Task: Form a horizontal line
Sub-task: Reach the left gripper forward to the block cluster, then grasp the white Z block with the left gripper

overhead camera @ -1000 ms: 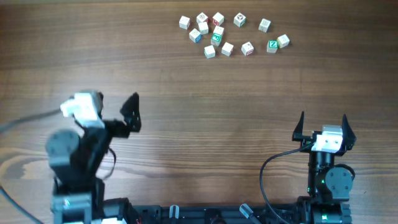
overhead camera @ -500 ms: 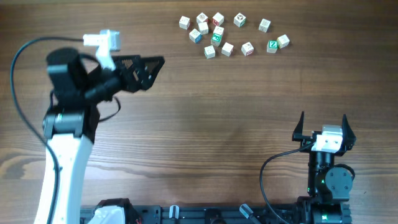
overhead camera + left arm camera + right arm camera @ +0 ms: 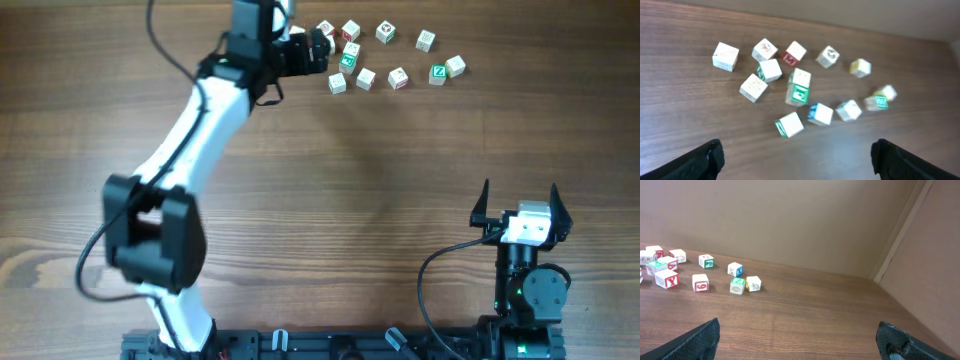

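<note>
Several small letter cubes lie scattered at the far middle of the table (image 3: 380, 55). No straight row of three touching cubes shows. In the left wrist view a white cube (image 3: 801, 77) touches a green-faced cube (image 3: 799, 95), and the others lie loose around them, such as a green-edged cube (image 3: 789, 124). My left gripper (image 3: 318, 48) is open and empty, above the left end of the cluster and hiding some cubes in the overhead view; its fingertips frame the wood just in front of the cubes (image 3: 797, 161). My right gripper (image 3: 520, 200) is open and empty, far from the cubes (image 3: 800, 340).
A green-faced cube (image 3: 437, 73) and a white cube (image 3: 455, 66) sit together at the right end of the cluster. A cardboard wall (image 3: 790, 220) stands behind the table's far edge and along the right side (image 3: 935, 270). The left arm (image 3: 190, 140) stretches diagonally across the table's left half.
My left arm has swung from the front left of the table up and right to the cube cluster. The right arm and the cubes have not moved.
</note>
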